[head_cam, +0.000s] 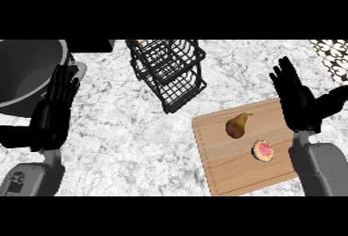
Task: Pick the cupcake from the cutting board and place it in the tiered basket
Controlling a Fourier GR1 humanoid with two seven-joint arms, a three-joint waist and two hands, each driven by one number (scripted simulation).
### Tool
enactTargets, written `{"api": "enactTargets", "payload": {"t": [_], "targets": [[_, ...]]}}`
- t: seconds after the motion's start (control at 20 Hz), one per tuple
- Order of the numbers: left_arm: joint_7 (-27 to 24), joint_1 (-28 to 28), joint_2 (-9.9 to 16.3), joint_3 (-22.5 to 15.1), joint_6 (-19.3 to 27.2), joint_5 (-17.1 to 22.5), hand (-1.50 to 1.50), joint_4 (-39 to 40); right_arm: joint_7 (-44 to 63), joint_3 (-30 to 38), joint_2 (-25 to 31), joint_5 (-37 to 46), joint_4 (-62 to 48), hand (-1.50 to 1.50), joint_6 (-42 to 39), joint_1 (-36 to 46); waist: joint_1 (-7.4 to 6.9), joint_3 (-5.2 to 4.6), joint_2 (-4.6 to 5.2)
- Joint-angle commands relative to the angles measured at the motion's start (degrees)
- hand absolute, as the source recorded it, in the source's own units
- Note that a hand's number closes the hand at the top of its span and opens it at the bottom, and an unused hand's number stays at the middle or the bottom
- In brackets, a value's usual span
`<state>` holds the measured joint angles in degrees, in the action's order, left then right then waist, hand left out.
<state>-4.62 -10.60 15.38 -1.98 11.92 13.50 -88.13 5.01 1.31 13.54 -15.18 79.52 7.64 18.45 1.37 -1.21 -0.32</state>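
I see the counter point(136, 147) filling the frame, with a dark pot point(27, 69) at the upper left. The basket point(170, 73) stands at upper centre, well apart from the board point(231, 175) at lower right. My left hand point(51, 110) rests at the left edge, fingers straight and released, holding nothing. My right hand point(302, 103) hangs over the board's upper right corner, fingers also straight and released. On the board a pear point(236, 125) lies just up and left of the cupcake point(263, 150), near but apart. I'd bring the right hand down and toward the lower part of the frame, approaching the cupcake from its right side so the fingers clear the pear, and curl them only once they flank it.
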Motion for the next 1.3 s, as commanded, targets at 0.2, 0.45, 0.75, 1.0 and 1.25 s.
{"api": "enactTargets", "payload": {"t": [0.2, 0.45, 0.75, 1.0, 1.25], "targets": [[0.4, 1.0, -1.1, -8.2, -5.8, -4.1, 0.00, 5.7, 1.6, 0.9, -3.7, 12.2, -6.1, -1.50, 19.9, 3.2, -1.42, 1.17, 0.62], [-0.8, -0.6, -1.1, -8.3, -11.2, -2.5, 0.00, 13.5, -9.0, 0.5, -13.1, 15.4, -13.6, -1.50, 32.6, 2.7, -1.61, 1.26, 0.94], [-2.5, 4.6, -2.3, -9.2, -10.6, -4.7, 0.00, 12.3, -1.7, -7.7, -7.5, 28.6, -3.0, -1.50, 36.2, -2.3, -0.96, 1.12, 0.08], [-0.9, 3.5, -1.2, -8.8, -10.8, -4.4, 0.00, 11.3, 20.1, -12.4, 5.6, 40.6, -5.2, -1.50, 27.7, 0.8, -0.02, 0.61, -0.73], [-1.0, 3.1, -1.9, -8.7, -10.3, -4.4, 0.00, 11.6, 34.2, -19.3, 11.8, 45.0, -7.4, -1.50, 11.1, 0.0, 0.13, 0.21, -0.94]]}}
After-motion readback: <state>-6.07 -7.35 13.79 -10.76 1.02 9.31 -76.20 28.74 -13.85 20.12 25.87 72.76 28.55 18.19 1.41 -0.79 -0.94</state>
